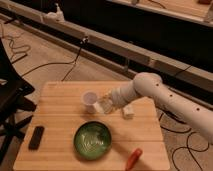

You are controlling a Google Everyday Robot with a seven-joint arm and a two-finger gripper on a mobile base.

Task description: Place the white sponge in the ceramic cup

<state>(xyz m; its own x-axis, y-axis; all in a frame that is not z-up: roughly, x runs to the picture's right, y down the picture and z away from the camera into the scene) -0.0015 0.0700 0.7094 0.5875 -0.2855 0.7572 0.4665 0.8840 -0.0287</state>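
The ceramic cup is small, white and upright, near the middle of the wooden table. My gripper is right beside the cup on its right, at the end of the white arm that reaches in from the right. It is shut on a pale, off-white block, the white sponge, held well above the cup's rim. How the sponge sits in the grip is partly hidden.
A green plate lies in front of the cup. A small white object rests on the table under the arm. An orange-red item lies at the front right and a black flat object at the front left. A black chair stands left.
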